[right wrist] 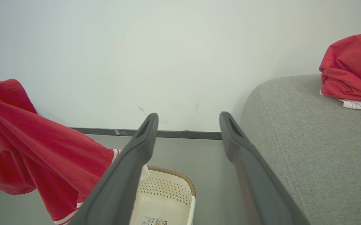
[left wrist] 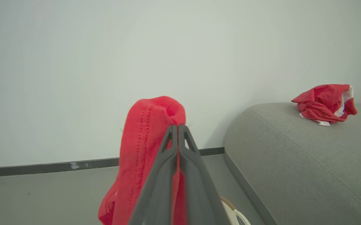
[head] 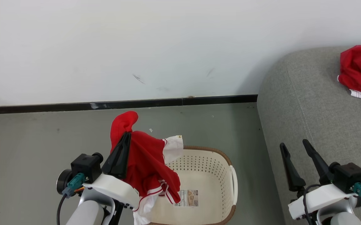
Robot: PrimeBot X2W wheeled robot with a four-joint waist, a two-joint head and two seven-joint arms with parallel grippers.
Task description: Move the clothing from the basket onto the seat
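A soft, bright red garment (head: pixel 146 162) is pinched between the two long dark fingers of the left claw (head: pixel 126 134), which are pressed flat together with only a thin strip of red cloth between them. In the left wrist view the same garment (left wrist: pixel 143 134) is seen folded into a rounded hump over the fingertips of the left claw (left wrist: pixel 178 126), and a line of fine stitching holes can be made out along its surface. From the pinch point the cloth is draped downward, so its long axis is drawn from the fingertips down toward the basket (head: pixel 211 165). The lower end, trimmed with a white panel and thin red-and-white stripes, is hung over the basket's near left rim.

The basket is an oval of cream-white plastic, perforated with rows of small holes and topped by a brown woven-look rim. A white handle is seen on its right side and a printed label sticker (head: pixel 188 197) inside. It is set on the smooth grey floor (head: pixel 27 140), just beside the seat (head: pixel 318 109).

The seat is upholstered in coarse grey woven fabric, with a rounded corner and a stitched seam. A second red garment (head: pixel 360 68) is crumpled into a loose heap on top of it, white edging showing underneath.

The right claw (head: pixel 293 143) is held with its tapered fingers spread wide apart and nothing between them, above the seat's near edge. Behind everything, a plain white wall (head: pixel 168 47) is met by a black skirting strip (head: pixel 121 103).
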